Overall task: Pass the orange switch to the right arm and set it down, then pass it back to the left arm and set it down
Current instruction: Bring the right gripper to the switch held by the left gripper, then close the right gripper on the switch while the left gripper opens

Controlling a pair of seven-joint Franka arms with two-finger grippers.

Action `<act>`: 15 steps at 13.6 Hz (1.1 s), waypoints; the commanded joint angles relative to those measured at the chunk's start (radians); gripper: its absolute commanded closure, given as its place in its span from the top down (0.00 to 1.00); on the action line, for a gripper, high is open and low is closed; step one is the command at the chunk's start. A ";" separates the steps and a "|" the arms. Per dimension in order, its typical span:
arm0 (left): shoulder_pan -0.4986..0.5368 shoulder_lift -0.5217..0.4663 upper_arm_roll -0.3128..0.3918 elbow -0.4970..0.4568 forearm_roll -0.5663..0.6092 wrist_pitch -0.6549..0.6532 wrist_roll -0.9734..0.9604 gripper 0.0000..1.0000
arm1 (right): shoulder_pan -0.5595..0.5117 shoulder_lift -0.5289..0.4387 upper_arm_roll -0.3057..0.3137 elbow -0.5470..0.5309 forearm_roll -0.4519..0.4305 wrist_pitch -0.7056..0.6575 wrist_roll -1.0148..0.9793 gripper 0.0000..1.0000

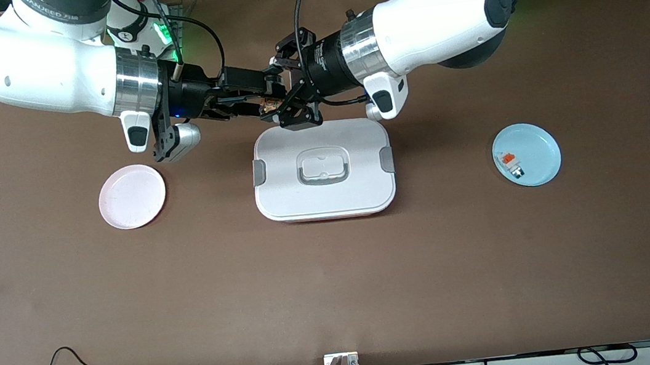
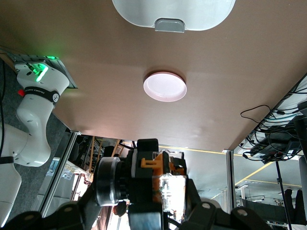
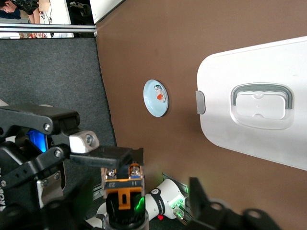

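The orange switch (image 1: 269, 105), a small black block with an orange middle, hangs in the air over the table, just off the edge of the box (image 1: 326, 188) that faces the robots' bases. My left gripper (image 1: 282, 96) is shut on the orange switch (image 2: 158, 175), which fills the space between its jaws. My right gripper (image 1: 260, 100) has come in from its own side. It stands open around the orange switch (image 3: 123, 184), with a gap on each side. The white box is closed, its grey handle on top.
A pink plate (image 1: 132, 196) lies toward the right arm's end of the table. A blue plate (image 1: 538, 147) lies toward the left arm's end, and a small white-and-grey piece with an orange top (image 1: 509, 161) lies on it. Cables hang along the table's near edge.
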 commanded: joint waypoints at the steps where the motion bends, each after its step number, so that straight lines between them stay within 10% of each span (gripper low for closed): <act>1: -0.015 0.010 0.010 0.029 0.025 -0.002 -0.025 0.06 | 0.008 -0.003 0.001 0.006 -0.003 0.012 -0.005 0.34; 9: -0.015 0.010 0.005 0.029 0.045 -0.002 -0.025 0.06 | 0.012 -0.001 0.001 0.006 -0.001 0.019 -0.021 0.23; 11: -0.013 0.010 0.005 0.028 0.045 -0.002 -0.022 0.34 | 0.014 -0.001 0.001 0.005 -0.001 0.019 -0.028 0.23; 13: -0.012 0.010 0.007 0.029 0.045 -0.002 -0.022 1.00 | 0.014 -0.001 0.001 0.003 -0.001 0.019 -0.035 0.23; 15: -0.006 0.009 0.008 0.029 0.043 -0.004 -0.020 1.00 | 0.012 -0.001 0.001 0.001 -0.001 0.019 -0.049 0.23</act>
